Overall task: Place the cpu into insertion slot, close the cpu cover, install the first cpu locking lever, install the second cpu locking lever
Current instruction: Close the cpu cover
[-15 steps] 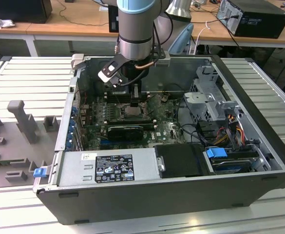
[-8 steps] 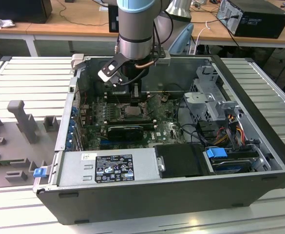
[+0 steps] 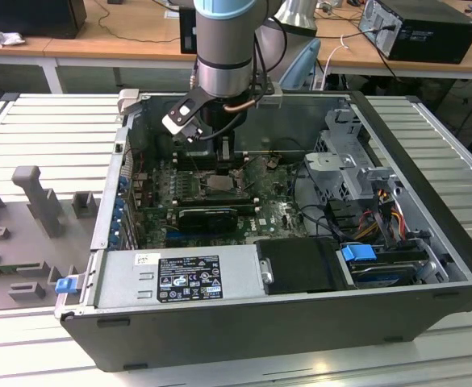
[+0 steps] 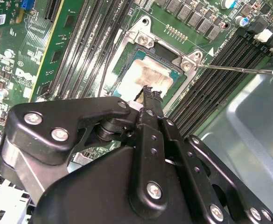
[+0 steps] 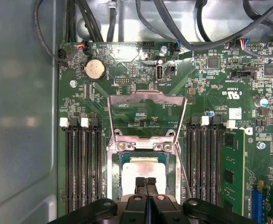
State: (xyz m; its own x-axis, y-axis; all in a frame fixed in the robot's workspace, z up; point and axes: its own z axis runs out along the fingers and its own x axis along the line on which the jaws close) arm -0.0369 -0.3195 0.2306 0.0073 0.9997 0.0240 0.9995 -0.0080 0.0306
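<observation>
The cpu lies flat in the insertion slot, its pale face showing in both wrist views. The cpu cover, a silvery frame with a window, is flipped open and leans away from the socket past its hinge. My gripper hangs just above the near edge of the chip, its two black fingers pressed together with nothing between them; its fingertips reach over the chip's edge. A thin locking lever sticks out unlatched beside the socket. In the exterior view the gripper reaches into the case above the socket.
Long black memory slots flank the socket on both sides. A black card lies across the board in front of it. Cables hang at the case's far wall. The power supply and drive cage crowd the case.
</observation>
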